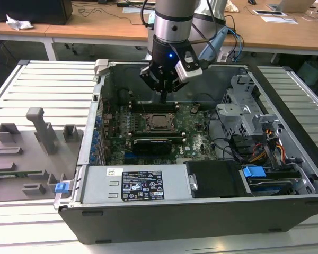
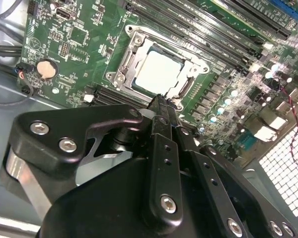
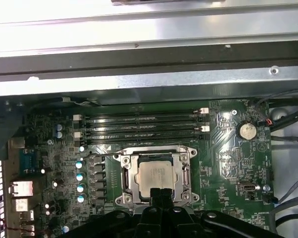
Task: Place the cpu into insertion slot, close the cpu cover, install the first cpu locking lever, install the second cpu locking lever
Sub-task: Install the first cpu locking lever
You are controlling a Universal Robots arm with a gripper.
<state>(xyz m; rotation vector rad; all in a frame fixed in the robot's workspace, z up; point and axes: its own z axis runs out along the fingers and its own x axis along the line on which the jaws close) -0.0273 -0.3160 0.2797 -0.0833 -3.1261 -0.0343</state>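
The computer case (image 1: 201,217) is lying open on its side. Nearest the camera in the exterior view, one grey power supply (image 1: 100,182) is carrying one black-and-white label (image 1: 142,185); its print is too small to make out. Two blue tabs are showing: one (image 1: 62,187) at the case's corner on the exterior view's left, one (image 1: 254,171) among the drive bays on the exterior view's right. One grey tray (image 1: 21,153) of holders is sitting outside the case on that view's left.

Further in, one long black graphics card (image 1: 151,143) is lying just in front of the insertion slot (image 3: 185,177). The one cpu (image 3: 157,177) is sitting in that slot, silvery top facing up, and the one cpu cover (image 3: 130,181) is lying flat around it, framing the chip. One coin battery (image 3: 247,131) is sitting on the board nearby.

Beyond the slot, four memory slots (image 3: 139,129) are running side by side.

The gripper (image 1: 163,98) is hanging over the board, its tip just beside the cover's edge in both wrist views (image 2: 161,101). Its jaws are pressing together with nothing between them. Whether the tip is touching the cover, I cannot tell.

Wooden desks (image 1: 95,26) are standing farthest back.
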